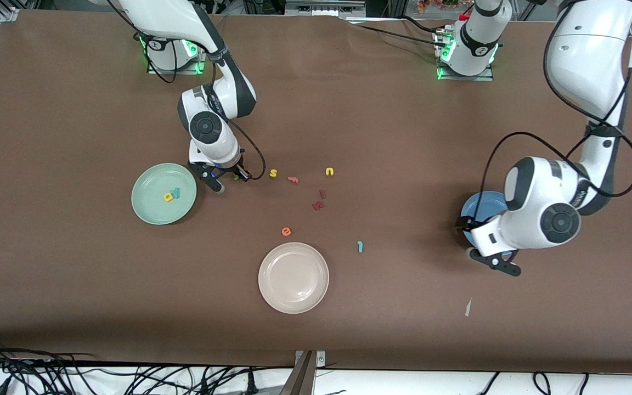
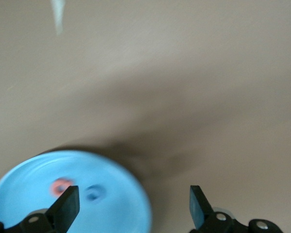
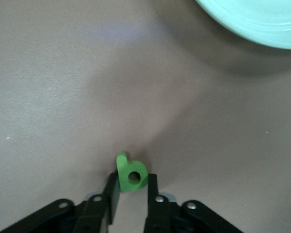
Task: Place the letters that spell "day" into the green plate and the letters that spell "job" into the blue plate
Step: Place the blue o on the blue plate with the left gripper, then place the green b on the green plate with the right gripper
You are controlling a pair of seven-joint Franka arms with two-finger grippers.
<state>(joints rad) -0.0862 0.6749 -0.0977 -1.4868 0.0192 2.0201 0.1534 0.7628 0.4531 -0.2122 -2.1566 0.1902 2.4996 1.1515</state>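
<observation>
One cream plate is lying nearest the camera, with one teal "j" just farther. The left tool is hanging with fingers apart over the blue plate, which is holding two letters. The green plate is carrying two letters. The right tool is clamping one green "d" beside it.

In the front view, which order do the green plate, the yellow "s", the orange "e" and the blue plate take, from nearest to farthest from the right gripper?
1. The green plate, beside the right gripper.
2. The yellow "s", toward the table's middle; its gap is close to the green plate's.
3. The orange "e", just above the cream plate in that view.
4. The blue plate, at the left arm's end.
</observation>
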